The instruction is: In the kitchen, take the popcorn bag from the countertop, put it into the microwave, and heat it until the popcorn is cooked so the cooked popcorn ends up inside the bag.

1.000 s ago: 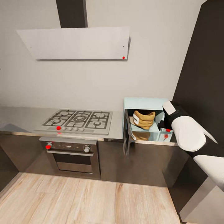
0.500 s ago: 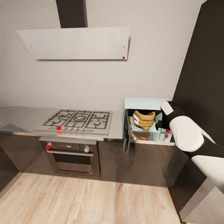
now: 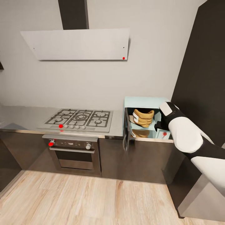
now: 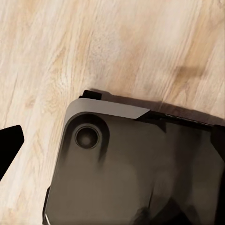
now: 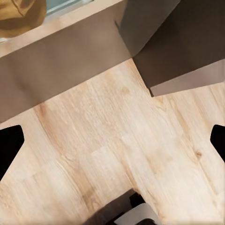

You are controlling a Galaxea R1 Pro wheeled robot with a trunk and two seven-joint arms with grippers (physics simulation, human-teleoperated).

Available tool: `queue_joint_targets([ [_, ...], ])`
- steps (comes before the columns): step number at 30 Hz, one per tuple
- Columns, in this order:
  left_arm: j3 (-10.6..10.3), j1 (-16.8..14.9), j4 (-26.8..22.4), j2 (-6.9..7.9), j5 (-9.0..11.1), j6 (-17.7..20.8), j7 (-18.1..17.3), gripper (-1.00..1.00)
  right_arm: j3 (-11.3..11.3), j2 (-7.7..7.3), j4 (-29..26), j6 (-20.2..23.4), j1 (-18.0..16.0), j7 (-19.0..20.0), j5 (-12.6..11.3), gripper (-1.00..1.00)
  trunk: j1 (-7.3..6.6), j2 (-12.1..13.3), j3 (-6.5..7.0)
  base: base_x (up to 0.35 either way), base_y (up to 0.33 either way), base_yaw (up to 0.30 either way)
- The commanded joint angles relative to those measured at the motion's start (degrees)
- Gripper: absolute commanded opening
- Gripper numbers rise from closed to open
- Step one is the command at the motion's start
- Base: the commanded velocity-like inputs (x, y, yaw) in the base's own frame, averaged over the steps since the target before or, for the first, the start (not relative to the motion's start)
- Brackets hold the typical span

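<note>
Popcorn bag (image 3: 143,117) upright inside microwave (image 3: 140,102), far right on countertop (image 3: 18,117); door (image 3: 126,133) ajar. Right gripper (image 5: 112,140) spread wide, empty, facing floor. Next: swing door fully shut, avoid nudging bag.

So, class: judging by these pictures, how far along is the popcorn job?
Done: the bag sits inside the microwave. In hand: the right arm reaches toward the control panel side, its hand open and empty. Left: the door stands open and needs shutting, then heating; the bag looks uncooked, though that is hard to tell.
</note>
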Motion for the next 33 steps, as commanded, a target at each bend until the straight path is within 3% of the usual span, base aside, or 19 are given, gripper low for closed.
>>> queue_joint_targets([
  [1,0.0,0.0,0.0,-0.03,0.3,-0.2,0.0,1.00,0.0,0.04,-0.1,0.2,0.0,-0.4,-0.3,1.00,0.01,-0.1,-0.08,-0.018,0.000,0.000],
  [3,0.1,0.0,0.0,-0.05,0.4,-0.2,0.0,1.00,0.3,0.10,-0.3,0.2,0.0,0.0,-0.3,1.00,0.01,-0.1,-0.08,-0.009,0.000,0.000],
  [5,0.1,0.0,0.0,-0.06,0.4,-0.2,0.0,1.00,1.6,0.05,-0.5,0.2,0.0,3.5,-0.3,1.00,0.01,-0.1,-0.08,-0.002,0.000,0.000],
  [12,0.3,-0.2,-0.3,-0.12,0.4,-0.2,0.0,1.00,10.1,-0.70,-0.4,-4.0,1.3,20.7,-0.1,1.00,0.01,-0.1,-0.08,0.000,0.000,0.000],
  [17,0.3,-0.4,-0.6,-0.13,0.4,-0.2,0.0,1.00,11.4,-0.78,-0.3,-6.5,1.6,24.4,0.0,1.00,0.01,-0.1,-0.08,0.000,0.000,0.000],
  [20,0.3,-0.6,-0.7,-0.10,0.5,-0.3,0.0,1.00,14.9,-0.79,-0.3,-9.5,2.5,27.0,0.0,1.00,0.01,-0.1,-0.08,0.000,0.000,0.000],
  [23,0.3,-0.7,-0.7,-0.07,0.5,-0.3,0.0,1.00,20.9,-0.79,-1.3,-12.1,5.1,32.6,-0.1,1.00,0.01,-0.1,-0.08,0.000,0.000,0.000],
  [25,0.4,-0.8,-0.8,-0.06,0.5,-0.4,0.0,1.00,25.3,-0.79,-5.5,-14.7,9.1,38.6,-0.1,1.00,0.01,-0.1,-0.08,0.000,0.000,0.000],
  [28,0.3,-1.2,-0.8,-0.18,0.7,-1.0,0.0,1.00,27.5,-0.80,-12.3,-16.7,13.7,42.3,-0.1,1.00,0.01,-0.1,-0.08,0.000,0.000,0.000],
  [33,0.3,-1.4,-0.8,-0.23,0.9,-1.9,0.0,1.00,27.9,-0.80,-18.3,-19.7,17.8,43.0,-0.1,1.00,0.01,-0.1,-0.08,0.000,0.000,0.000],
])
